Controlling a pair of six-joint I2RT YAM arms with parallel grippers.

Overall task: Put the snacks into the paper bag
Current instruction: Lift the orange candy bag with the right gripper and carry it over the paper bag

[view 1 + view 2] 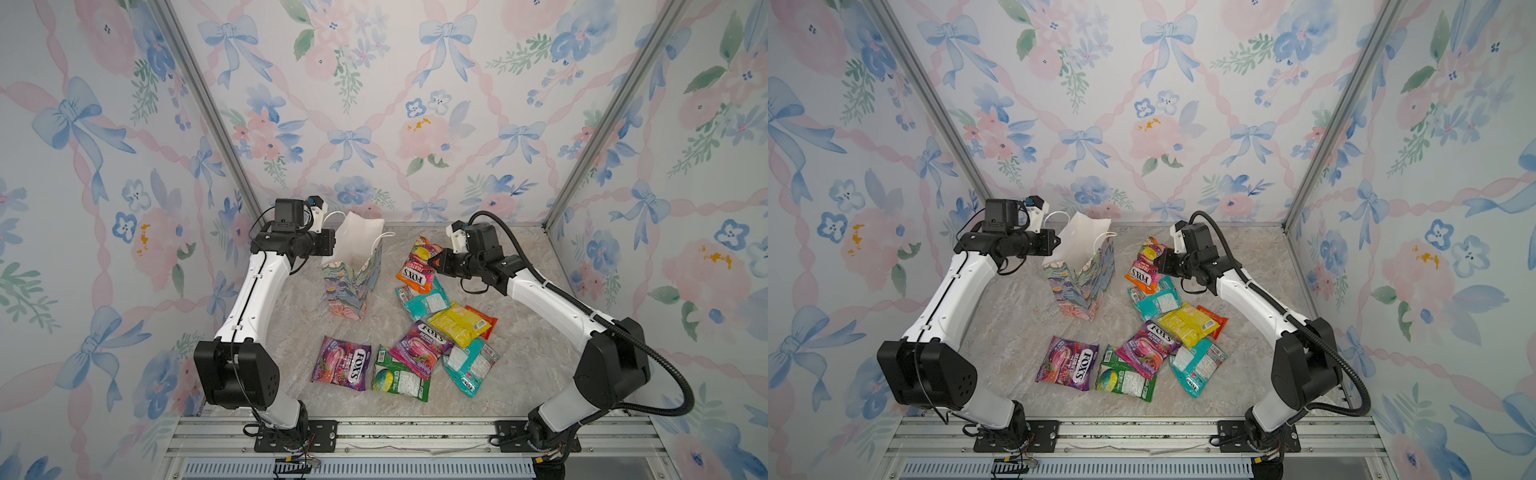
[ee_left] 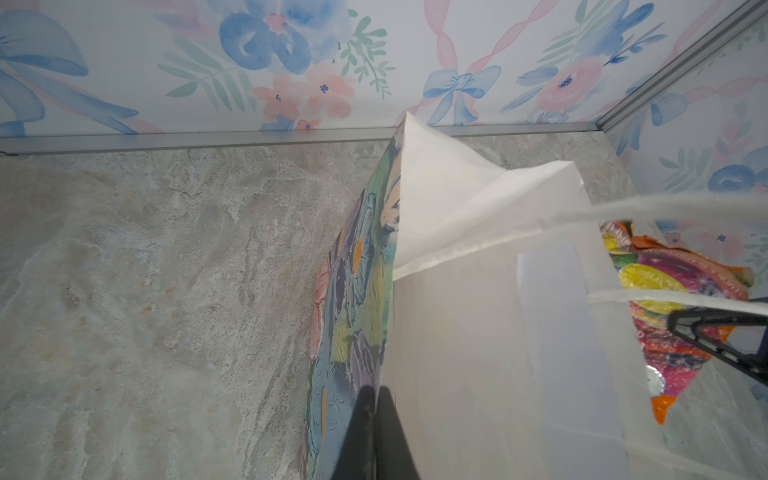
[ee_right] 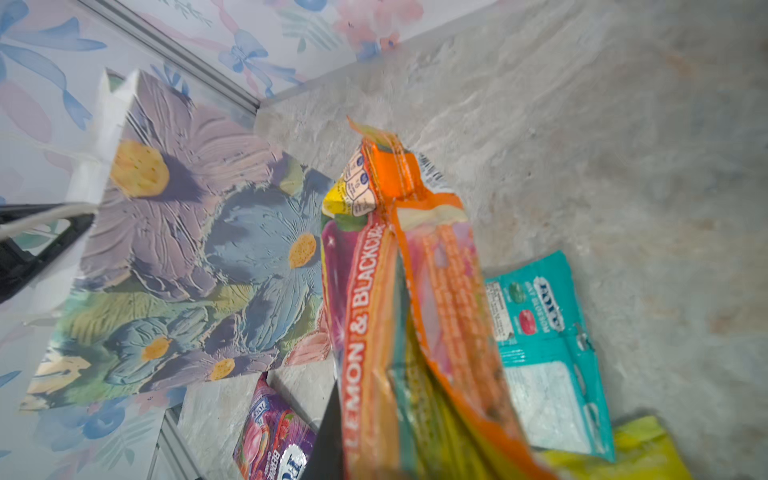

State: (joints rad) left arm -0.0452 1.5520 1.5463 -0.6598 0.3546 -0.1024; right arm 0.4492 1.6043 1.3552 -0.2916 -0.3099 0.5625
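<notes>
Grey marbled tabletop, pastel floral-and-bow walls.
The paper bag has blue, lilac and green flowers outside, white inside; orange FOX'S packet, purple FOX'S packets, teal packs, yellow pack, green pack.

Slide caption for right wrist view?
Right gripper shut on the orange FOX'S packet, floral paper bag beside it.
</notes>
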